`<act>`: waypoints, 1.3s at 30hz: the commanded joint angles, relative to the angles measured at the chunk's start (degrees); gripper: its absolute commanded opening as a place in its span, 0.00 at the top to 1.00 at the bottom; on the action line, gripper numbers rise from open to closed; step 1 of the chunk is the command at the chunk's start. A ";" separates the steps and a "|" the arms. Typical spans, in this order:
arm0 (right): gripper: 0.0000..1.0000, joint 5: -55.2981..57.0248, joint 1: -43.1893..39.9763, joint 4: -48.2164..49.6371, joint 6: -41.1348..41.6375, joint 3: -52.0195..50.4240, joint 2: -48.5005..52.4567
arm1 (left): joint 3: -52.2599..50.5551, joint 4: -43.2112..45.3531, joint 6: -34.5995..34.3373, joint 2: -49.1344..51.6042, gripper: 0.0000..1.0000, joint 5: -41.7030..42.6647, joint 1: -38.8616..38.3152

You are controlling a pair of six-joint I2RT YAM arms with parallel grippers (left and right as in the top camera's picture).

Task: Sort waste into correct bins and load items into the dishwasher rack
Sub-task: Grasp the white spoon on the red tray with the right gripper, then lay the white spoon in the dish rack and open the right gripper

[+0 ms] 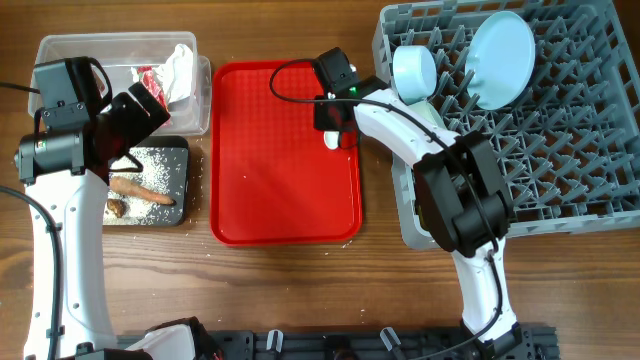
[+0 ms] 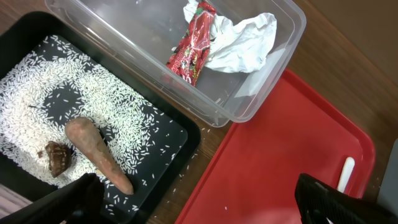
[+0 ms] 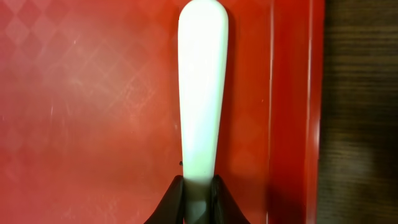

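My right gripper (image 3: 199, 194) is shut on the handle of the white spoon (image 3: 202, 93), which lies on the red serving tray near its right rim; the overhead view also shows the gripper (image 1: 335, 125) and spoon (image 1: 332, 139). My left gripper (image 2: 202, 205) is open and empty, over the end of the black tray (image 2: 186, 137) near the clear tub. The clear tub (image 2: 124, 37) holds the red wrapper (image 2: 193, 43) and white tissue (image 2: 242, 43). The black tray holds rice (image 2: 56, 81), the carrot piece (image 2: 96, 152) and the brown lump (image 2: 57, 157).
The grey rack (image 1: 560, 150) at the right holds an upright pale plate (image 1: 500, 60), a small white bowl (image 1: 415, 70) and a pale green bowl (image 1: 428, 110). The red serving tray (image 1: 280, 160) lies between bins and rack. Rice grains are scattered on the wood around the black tray.
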 commanded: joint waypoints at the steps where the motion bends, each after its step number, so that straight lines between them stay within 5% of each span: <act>1: 0.96 -1.20 0.11 -0.37 -2.25 -0.13 -7.02 | 0.70 0.11 0.66 -0.35 0.00 0.22 -0.15; 9: 0.96 3.56 -6.19 -13.14 -1.77 -0.13 -28.72 | 0.70 0.11 0.66 -0.37 0.00 0.24 -0.15; 15: 0.96 11.96 -20.57 -32.52 10.58 -0.20 -35.19 | 0.70 0.11 0.66 -0.37 0.00 0.22 -0.15; 17: 0.96 14.19 -24.90 -37.53 20.65 -1.68 -35.04 | 0.70 0.11 0.66 -0.37 0.00 0.24 -0.15; 23: 0.96 14.51 -29.31 -34.16 40.87 -13.57 -34.99 | 0.70 0.11 0.66 -0.37 0.00 0.24 -0.15; 28: 0.94 14.12 -29.31 -27.61 45.53 -20.37 -34.99 | 0.70 0.11 0.66 -0.37 0.00 0.22 -0.15; 29: 0.82 14.16 -29.31 -27.39 45.51 -20.39 -34.99 | 0.70 0.11 0.66 -0.37 0.00 0.24 -0.15; 31: 0.00 14.32 -29.31 -25.90 45.33 -20.39 -34.99 | 0.70 0.11 0.66 -0.37 0.00 0.24 -0.15; 36: 0.00 14.25 -29.31 -25.53 40.39 -19.82 -38.12 | 0.70 0.11 0.66 -0.35 0.00 0.22 -0.15; 39: 0.00 11.58 -29.29 -25.31 23.98 -17.81 -46.14 | 0.70 0.11 0.66 -0.37 0.00 0.22 -0.15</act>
